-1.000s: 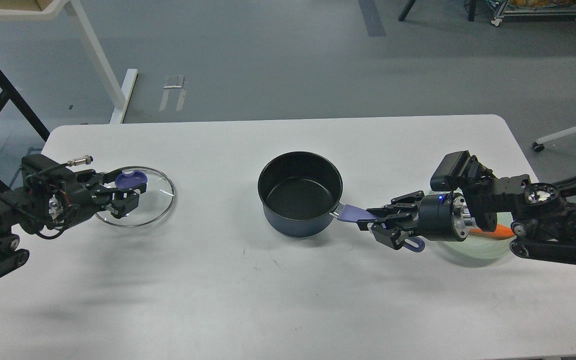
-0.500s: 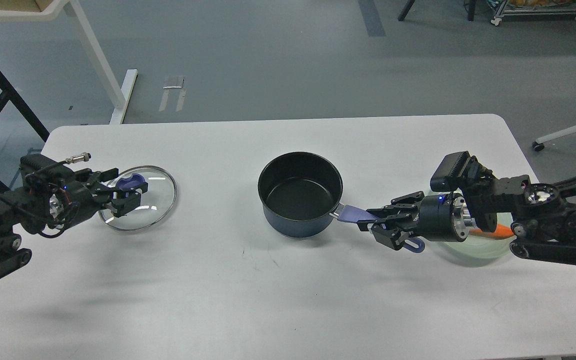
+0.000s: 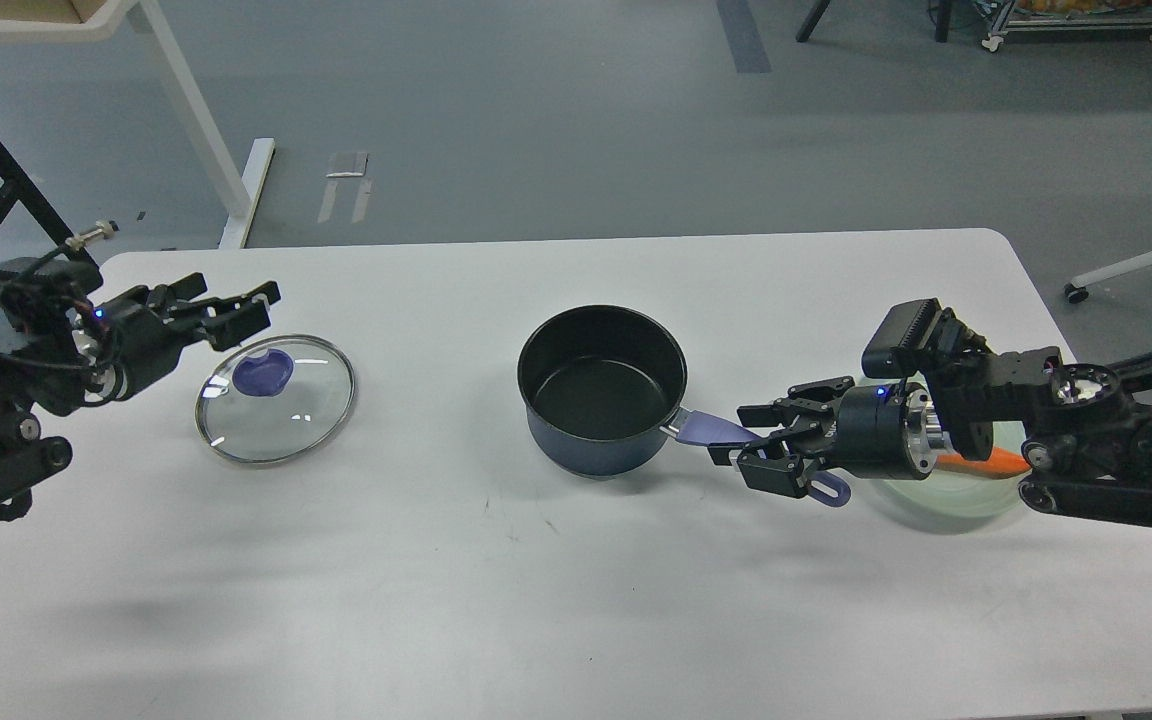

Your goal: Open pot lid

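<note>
Glass lid [image 3: 276, 399] flat on desk [image 3: 556, 580], 9 o'clock of pot [image 3: 602, 387]; left end effector [image 3: 236, 310] apart, clear; right end effector [image 3: 766, 440] spread around handle [image 3: 716, 428], letting go

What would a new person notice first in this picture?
Probably the open dark pot at the table's middle, its purple handle between the fingers of the right gripper. Next, the glass lid with a purple knob, lying flat on the white table at the left, just below the left gripper.
</note>
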